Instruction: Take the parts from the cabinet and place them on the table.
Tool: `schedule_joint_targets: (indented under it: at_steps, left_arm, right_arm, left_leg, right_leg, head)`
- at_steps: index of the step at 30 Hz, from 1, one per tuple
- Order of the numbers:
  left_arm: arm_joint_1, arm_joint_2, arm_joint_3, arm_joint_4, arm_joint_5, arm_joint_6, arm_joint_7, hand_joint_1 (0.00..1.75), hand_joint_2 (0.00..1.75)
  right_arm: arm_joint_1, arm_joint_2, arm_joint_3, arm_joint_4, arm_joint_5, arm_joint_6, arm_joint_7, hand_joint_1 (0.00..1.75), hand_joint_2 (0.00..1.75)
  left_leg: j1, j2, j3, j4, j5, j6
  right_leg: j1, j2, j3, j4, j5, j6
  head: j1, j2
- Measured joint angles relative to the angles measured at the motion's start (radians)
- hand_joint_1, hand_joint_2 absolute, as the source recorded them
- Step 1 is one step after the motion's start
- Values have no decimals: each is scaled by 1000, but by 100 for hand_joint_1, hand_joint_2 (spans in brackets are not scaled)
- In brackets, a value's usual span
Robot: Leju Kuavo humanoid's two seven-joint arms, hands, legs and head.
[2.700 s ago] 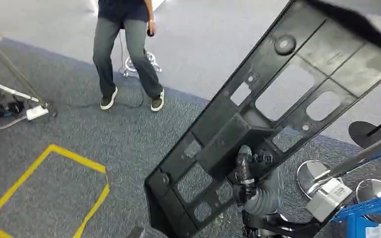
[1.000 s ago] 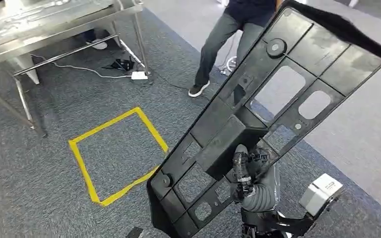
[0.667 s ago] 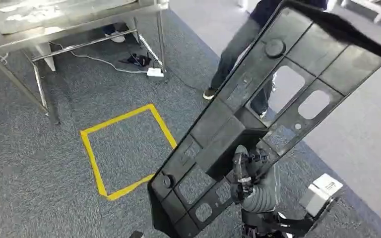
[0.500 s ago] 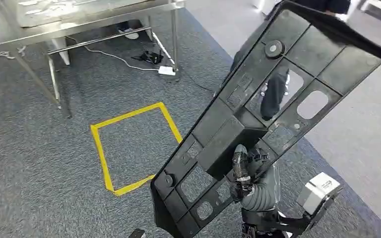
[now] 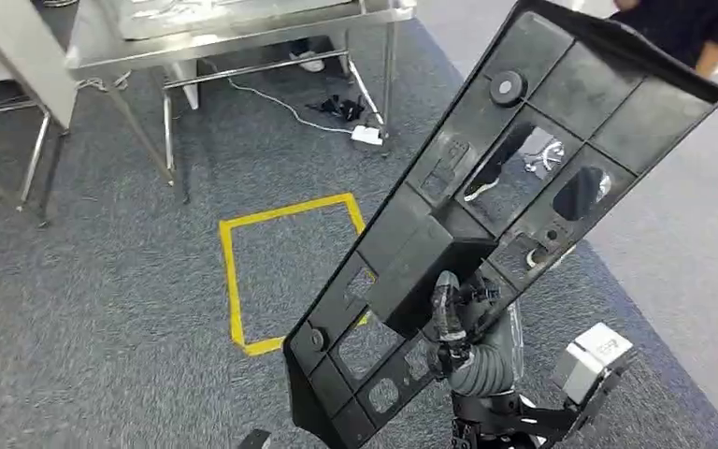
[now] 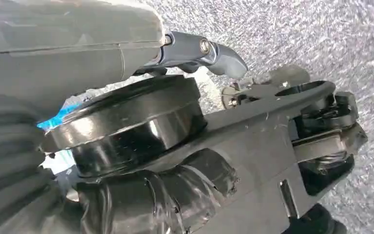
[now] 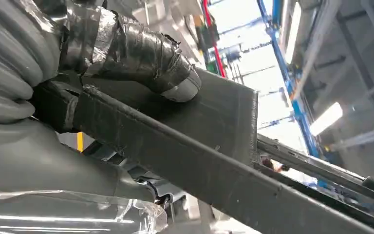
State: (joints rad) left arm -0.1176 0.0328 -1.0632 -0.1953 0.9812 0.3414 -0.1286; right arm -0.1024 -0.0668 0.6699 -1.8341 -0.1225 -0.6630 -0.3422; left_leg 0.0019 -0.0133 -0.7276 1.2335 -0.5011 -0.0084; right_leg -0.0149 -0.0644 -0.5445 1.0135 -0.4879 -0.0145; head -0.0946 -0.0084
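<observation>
Well, the right hand point(image 5: 453, 327) grips the black panel point(image 5: 486, 215), tilted above the carpet. Its fingers point(image 7: 141, 53) clamp the panel's edge. I cannot tell the left hand's point(image 6: 53, 48) state.

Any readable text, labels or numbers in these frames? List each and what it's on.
None can be read.
White box by the right arm: a small dark mark on its top face, too small and blurred to read.
Black plastic panel held by the right hand: moulded ribs and cutouts, no legible lettering.
Yellow tape square on the carpet: a floor marking, no words.

Black panel point(image 5: 486, 234), yellow tape square point(image 5: 234, 281) on speckled blue-grey carpet point(image 5: 103, 327), silver steel table point(image 5: 243, 37)
</observation>
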Motion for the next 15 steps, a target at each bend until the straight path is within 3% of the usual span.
schedule_joint_targets:
  at_steps: [1, 2, 3, 4, 7, 8, 9, 10, 12, 13, 14, 15]
  left_arm:
    - [3, 2, 0, 0, 0, 0, 0, 0, 175]
    - [7, 3, 0, 0, 0, 0, 0, 0, 175]
    - [9, 3, 0, 0, 1, 0, 0, 0, 175]
    - [8, 5, 0, 0, 0, 0, 0, 0, 175]
    - [8, 5, 0, 0, 0, 0, 0, 0, 175]
    - [9, 4, 0, 0, -1, -1, 0, 0, 175]
    - [7, 4, 0, 0, 0, -1, 1, 0, 175]
    - [4, 4, 0, 0, 0, -2, 3, 0, 175]
    - [1, 1, 0, 0, 0, -2, 7, 0, 175]
    - [1, 1, 0, 0, -1, -2, 10, 0, 175]
    - [1, 1, 0, 0, -1, -2, 11, 0, 175]
    - [1, 0, 0, 0, 0, -4, 10, 0, 175]
  right_arm:
    - [0, 0, 0, 0, 0, 0, 4, 175, 175]
    - [-1, 0, 0, 0, 1, 0, 7, 175, 175]
    - [-1, 0, 0, 0, 2, 1, 7, 175, 175]
    - [-2, 0, 0, 0, 2, 2, 8, 175, 175]
    - [-3, 0, 0, 0, 2, 7, 8, 175, 175]
    - [-7, 0, 0, 0, 2, 8, 8, 175, 175]
    - [-7, 0, 0, 0, 3, 9, 8, 175, 175]
    - [-8, 0, 0, 0, 3, 9, 7, 175, 175]
    - [-4, 0, 0, 2, 3, 10, 9, 175, 175]
    - [-3, 0, 0, 4, 2, 9, 9, 175, 175]
    - [-3, 0, 0, 6, -3, 9, 6, 175, 175]
    - [-3, 0, 0, 6, -14, 9, 0, 175, 175]
  left_leg:
    - [2, 12, 43, -84, 44, -1]
    - [2, 50, 90, -177, 81, -2]
    - [-14, 87, 108, -200, 60, 2]
    - [-11, 68, 103, -206, 63, 21]
    - [-16, 33, 103, -208, 60, 39]
    - [-9, 24, 111, -216, 63, 47]
    - [-9, 15, 116, -217, 61, 54]
    - [-9, 6, 116, -217, 60, 60]
    - [-12, -14, 116, -215, 57, 64]
    - [-13, -18, 117, -214, 55, 68]
    - [-13, -30, 119, -212, 53, 68]
    - [-13, -38, 122, -210, 49, 68]
  right_leg:
    - [-1, -10, 7, 0, -5, 3]
    - [-1, -18, 15, 2, -12, 9]
    - [8, -25, 14, 4, -18, 18]
    - [8, -33, 15, 6, -23, 23]
    - [8, -64, 26, 0, -31, 37]
    - [1, -37, 25, 9, -41, 47]
    - [1, 20, 10, 52, -66, 47]
    - [3, 44, -26, 121, -99, 46]
    - [5, 59, -117, 278, -155, 45]
    - [5, 61, -149, 321, -154, 45]
    - [6, 62, -156, 312, -127, 43]
    - [6, 62, -141, 258, -82, 40]
  head:
    - [0, 0]
    - [0, 0]
    - [-2, 0]
    - [-2, 0]
    - [-3, 0]
    - [-2, 0]
    - [1, 0]
    - [6, 0]
    - [10, 0]
    - [9, 0]
    - [11, 0]
    - [11, 0]
